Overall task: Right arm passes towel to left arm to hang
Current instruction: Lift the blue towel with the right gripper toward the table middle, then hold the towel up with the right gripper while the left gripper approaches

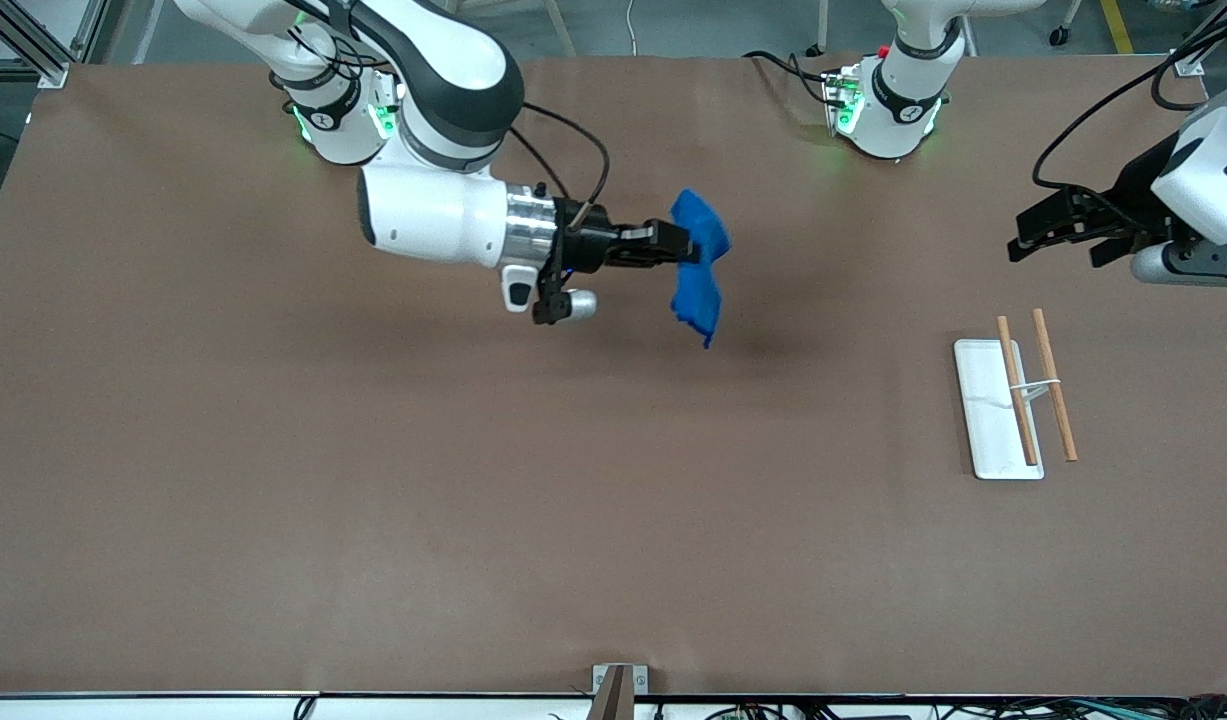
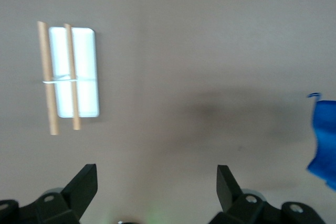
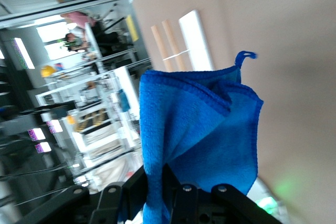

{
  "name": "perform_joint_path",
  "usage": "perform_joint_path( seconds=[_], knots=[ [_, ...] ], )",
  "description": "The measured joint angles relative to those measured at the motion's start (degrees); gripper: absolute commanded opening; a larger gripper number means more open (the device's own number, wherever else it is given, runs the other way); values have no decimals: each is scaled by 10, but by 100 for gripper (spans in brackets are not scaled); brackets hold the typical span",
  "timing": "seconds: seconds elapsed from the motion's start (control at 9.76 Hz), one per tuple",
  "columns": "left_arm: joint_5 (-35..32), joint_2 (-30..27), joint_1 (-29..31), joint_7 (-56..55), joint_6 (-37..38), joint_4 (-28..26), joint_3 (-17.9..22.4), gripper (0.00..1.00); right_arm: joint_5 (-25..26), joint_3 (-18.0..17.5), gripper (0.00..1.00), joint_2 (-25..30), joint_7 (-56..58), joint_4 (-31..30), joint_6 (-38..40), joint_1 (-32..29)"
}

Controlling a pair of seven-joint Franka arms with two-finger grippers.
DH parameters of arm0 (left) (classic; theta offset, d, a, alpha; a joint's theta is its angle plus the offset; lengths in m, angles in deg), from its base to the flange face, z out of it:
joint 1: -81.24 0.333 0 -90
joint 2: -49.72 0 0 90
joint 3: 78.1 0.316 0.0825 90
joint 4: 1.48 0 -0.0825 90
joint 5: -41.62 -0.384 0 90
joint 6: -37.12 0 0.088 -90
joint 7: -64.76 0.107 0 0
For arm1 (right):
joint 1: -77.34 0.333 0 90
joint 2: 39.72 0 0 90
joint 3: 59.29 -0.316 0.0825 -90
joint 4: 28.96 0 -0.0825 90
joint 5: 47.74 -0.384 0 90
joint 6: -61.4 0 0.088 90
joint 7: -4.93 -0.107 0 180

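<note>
1. Right gripper (image 1: 685, 246): clamped on the towel (image 1: 699, 265), holding it in the air over the middle of the table (image 1: 373, 500); the cloth hangs bunched from the fingers, its small loop visible at one corner
2. Left gripper (image 1: 1018, 240): fingers spread wide, holding nothing; it is moving over the left arm's end of the table, above the rack (image 1: 993, 410) with two wooden rods (image 1: 1053, 385)
3. Progress: pickup done; grippers well apart, so handover not yet made
4. Remaining: bring towel to left gripper; transfer grip; drape over rods
</note>
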Motion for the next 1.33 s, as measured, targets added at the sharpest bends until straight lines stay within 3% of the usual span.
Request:
perform_joint_path(
  seconds=[0.31,0.41,0.72,1.02,1.33],
  knots=[
    [72,1,4,31,0,-35,1,100,-116,-2,1,-11,8,51,0,23],
    [124,1,14,62,1,-52,1,100,-172,-2,1,-12,23,54,0,26],
    [264,2,44,129,14,-119,2,100,-319,-2,1,-39,170,53,5,40],
    [401,3,54,196,26,-198,2,97,-379,-2,1,-80,257,55,7,59],
    [476,40,103,301,103,-254,3,96,-410,-3,1,-84,291,60,7,72]
  ],
)
